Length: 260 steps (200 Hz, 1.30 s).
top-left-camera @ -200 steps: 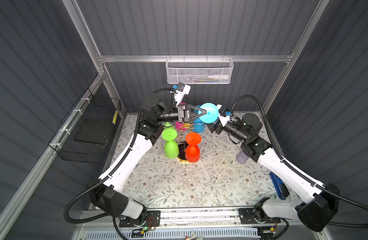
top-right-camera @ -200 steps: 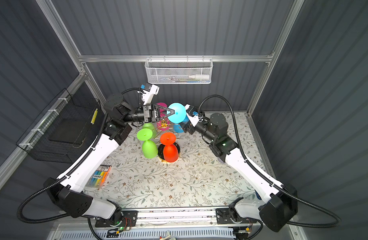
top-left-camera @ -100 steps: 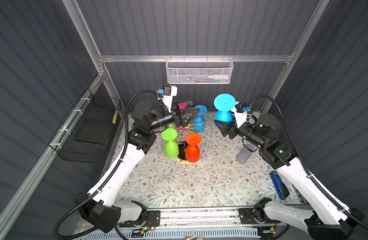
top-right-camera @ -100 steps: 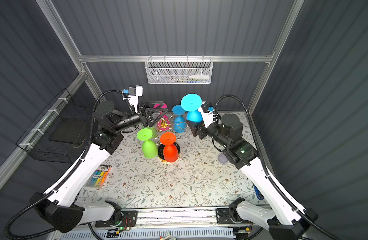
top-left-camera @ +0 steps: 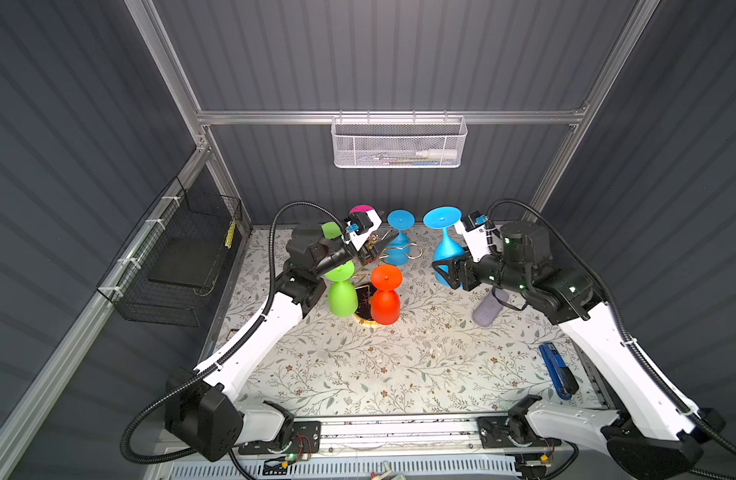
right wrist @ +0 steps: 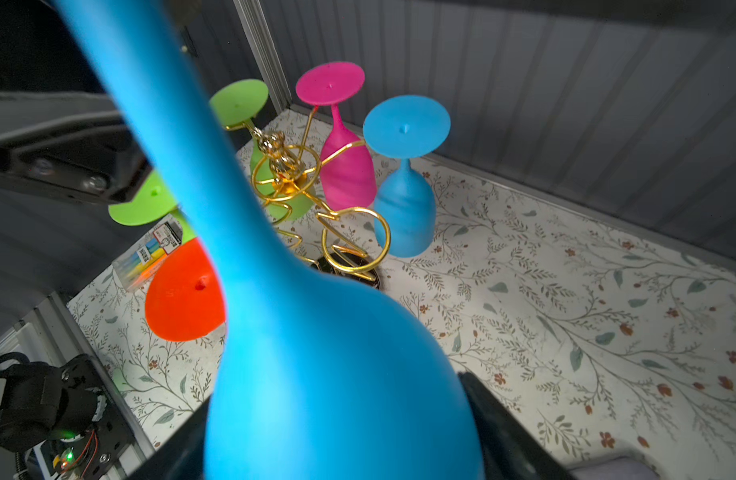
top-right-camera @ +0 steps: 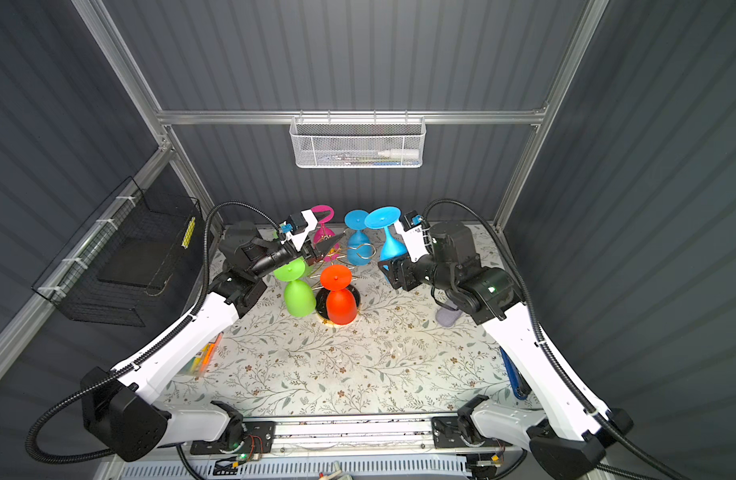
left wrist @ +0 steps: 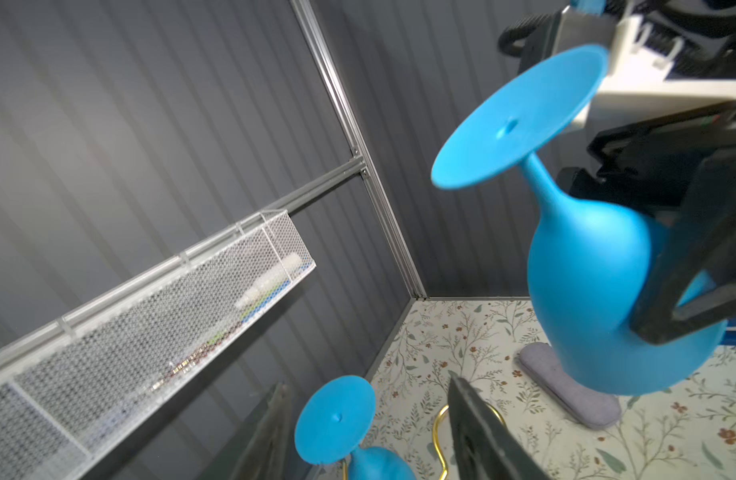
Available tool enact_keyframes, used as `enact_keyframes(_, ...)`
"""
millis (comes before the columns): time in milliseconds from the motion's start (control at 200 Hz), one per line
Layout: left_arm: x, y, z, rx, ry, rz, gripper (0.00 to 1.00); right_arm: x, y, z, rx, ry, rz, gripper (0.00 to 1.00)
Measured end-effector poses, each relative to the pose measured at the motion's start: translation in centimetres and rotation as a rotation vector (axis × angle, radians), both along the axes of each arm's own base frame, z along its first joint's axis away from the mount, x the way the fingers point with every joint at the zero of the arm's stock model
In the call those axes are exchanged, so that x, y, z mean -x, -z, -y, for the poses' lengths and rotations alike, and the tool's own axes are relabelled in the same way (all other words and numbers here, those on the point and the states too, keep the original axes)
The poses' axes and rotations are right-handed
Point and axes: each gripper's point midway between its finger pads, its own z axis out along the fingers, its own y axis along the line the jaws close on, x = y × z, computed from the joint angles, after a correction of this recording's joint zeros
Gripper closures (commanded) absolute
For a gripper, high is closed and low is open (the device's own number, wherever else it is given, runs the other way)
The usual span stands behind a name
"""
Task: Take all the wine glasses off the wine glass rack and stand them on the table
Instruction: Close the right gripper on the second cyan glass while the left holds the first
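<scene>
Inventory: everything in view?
gold wire wine glass rack: 1, gold, table centre
matte blue wine glass: 1, blue, off rack, in right claw
hanging wine glasses: 5, blue, pink, two green, orange, on rack
white mesh basket: 1, white, back wall
black wire basket: 1, black, left wall
grey pouch: 1, grey, table right
blue hand tool: 1, blue, right edge
marker pack: 1, multicoloured, left edge
left claw: 1, black, open, by rack
right claw: 1, black, gripping glass

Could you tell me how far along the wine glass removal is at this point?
Done: one blue wine glass is off the wine glass rack and well clear of it. In hand: the right gripper clamps its bowl, foot up. The left gripper is open beside the rack's top. Left: probably setting the glass down; five other glasses hang on the rack.
</scene>
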Motion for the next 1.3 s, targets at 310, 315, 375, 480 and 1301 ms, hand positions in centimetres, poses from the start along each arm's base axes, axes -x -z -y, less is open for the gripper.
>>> enact_keyframes(310,2.0,0.4,1.7,-0.097,0.11,0.21,0.42,-0.3,1.6,-0.9,0.024,-0.021,-0.082,0.46)
enact_keyframes(315,2.0,0.4,1.7,-0.098,0.111,0.21,0.42,-0.3,1.6,-1.0,0.023,-0.022,-0.082,0.46)
enact_keyframes(375,2.2,0.8,2.0,-0.11,0.126,0.219,0.42,-0.3,1.6,-1.1,0.018,-0.025,-0.085,0.46)
enact_keyframes(480,2.3,0.9,2.3,-0.118,0.135,0.232,0.43,-0.2,1.4,-1.5,0.014,-0.036,-0.087,0.46)
enact_keyframes(1301,2.8,-0.9,3.6,-0.1,0.161,0.293,0.64,0.7,2.8,-4.1,0.056,-0.106,-0.145,0.47)
